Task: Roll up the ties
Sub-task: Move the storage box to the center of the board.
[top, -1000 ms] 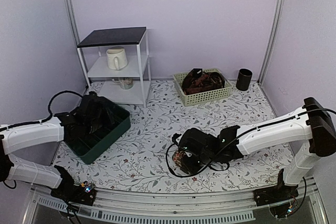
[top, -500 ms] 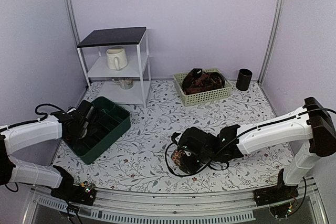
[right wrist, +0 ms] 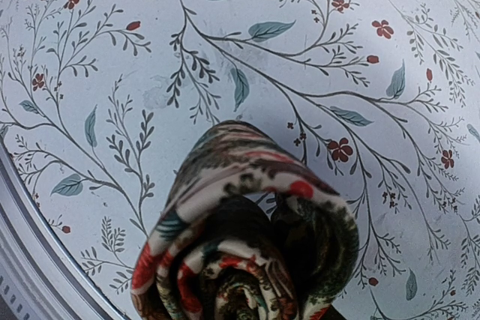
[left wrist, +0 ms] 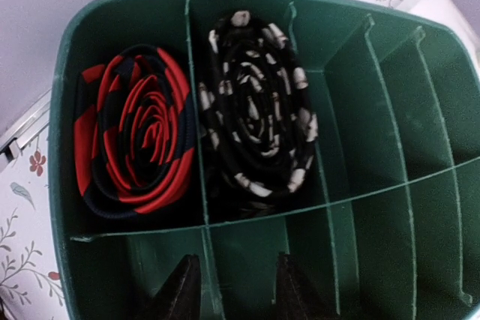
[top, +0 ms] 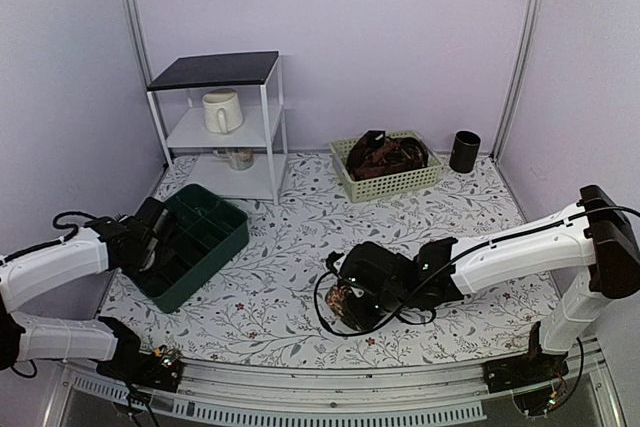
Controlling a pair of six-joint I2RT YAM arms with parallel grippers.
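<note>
In the top view, the table (top: 300,237) carries one green bin (top: 205,272) at the left. At the back there are one pale basket (top: 395,185), with a heap of unrolled ties (top: 385,157) in it, and one black cup (top: 464,151). Two mugs stand on the white shelf (top: 215,135). The left gripper (top: 150,237) hangs over the near left edge of the bin. The right gripper (top: 350,307) sits low on a patterned coil (top: 338,299) on the table.

In the left wrist view, the bin has several compartments. Two neighbouring ones hold one rolled tie each: a red-striped coil (left wrist: 135,144) and a black spotted coil (left wrist: 255,136). The two fingertips (left wrist: 182,290) stand a little apart and nothing is between the jaws.

In the right wrist view, the patterned coil rests on the table. The jaws grip it, but the coil hides the fingers.
</note>
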